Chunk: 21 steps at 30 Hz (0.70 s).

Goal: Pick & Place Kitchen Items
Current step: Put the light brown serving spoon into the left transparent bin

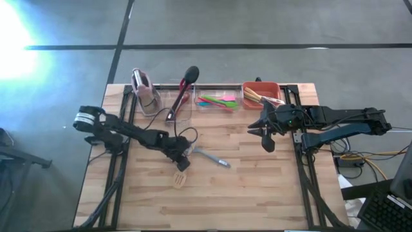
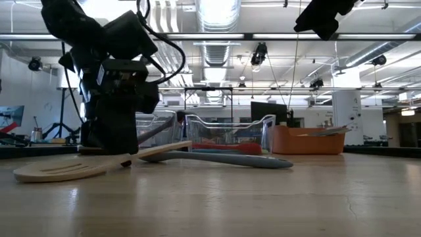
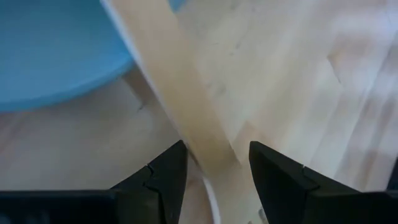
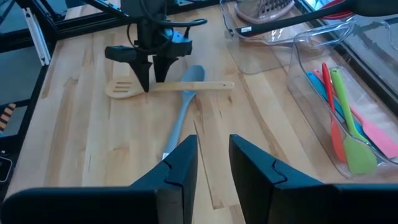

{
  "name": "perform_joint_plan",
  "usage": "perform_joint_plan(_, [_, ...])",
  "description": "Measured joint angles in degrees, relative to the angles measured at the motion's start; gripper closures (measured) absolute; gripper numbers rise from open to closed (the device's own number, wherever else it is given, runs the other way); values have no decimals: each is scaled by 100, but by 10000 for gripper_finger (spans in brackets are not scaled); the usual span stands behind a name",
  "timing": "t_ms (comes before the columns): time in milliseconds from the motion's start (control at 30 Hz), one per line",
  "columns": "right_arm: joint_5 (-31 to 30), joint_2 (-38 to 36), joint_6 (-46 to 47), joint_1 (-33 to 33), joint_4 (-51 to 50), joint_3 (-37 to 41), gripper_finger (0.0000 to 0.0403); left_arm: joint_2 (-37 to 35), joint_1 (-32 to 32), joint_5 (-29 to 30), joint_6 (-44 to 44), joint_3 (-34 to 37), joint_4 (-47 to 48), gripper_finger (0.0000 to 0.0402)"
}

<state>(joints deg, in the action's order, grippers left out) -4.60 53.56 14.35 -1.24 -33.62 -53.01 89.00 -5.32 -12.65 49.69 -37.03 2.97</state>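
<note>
A wooden slotted spatula (image 1: 181,177) lies on the table, its handle (image 4: 199,86) crossing over a blue-grey spatula (image 1: 214,158), whose head shows in the left wrist view (image 3: 56,56). My left gripper (image 1: 183,161) stands low over the wooden spatula. Its fingers are open and sit on either side of the handle near the head (image 4: 151,79). It also shows in the low view (image 2: 115,141). My right gripper (image 1: 265,136) is open and empty, high above the table toward its right side (image 4: 213,163). My left gripper points down with one finger (image 3: 165,177) on each side of the wooden handle (image 3: 211,152), lying across it close to the head. The spatula lies flat on the table. A thin gap shows at one finger; I cannot tell whether the other touches.
Along the far edge stand a pink-topped rack (image 1: 145,90), a clear bin (image 1: 168,103) with a black, red-handled ladle (image 1: 183,90), a clear bin (image 1: 219,93) with coloured spatulas, and an orange bin (image 1: 261,85) with pale utensils. Bare wood lies toward the near edge.
</note>
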Motion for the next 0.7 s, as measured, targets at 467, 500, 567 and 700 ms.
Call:
perform_joint_plan(467, [0,0,-2,1,-1,28,301,783,94,-147,-351,-204,-1127,242])
perform_joint_plan(500, [0,0,-2,-1,1,32,302,901,99,-127,-336,-200,-1290,253])
perform_joint_plan(567, [0,0,-1,0,1,50,306,1128,113,-66,-245,-195,-1629,280])
perform_joint_plan(700, [0,0,-2,-1,1,100,314,1476,123,-57,-212,-202,-2070,348])
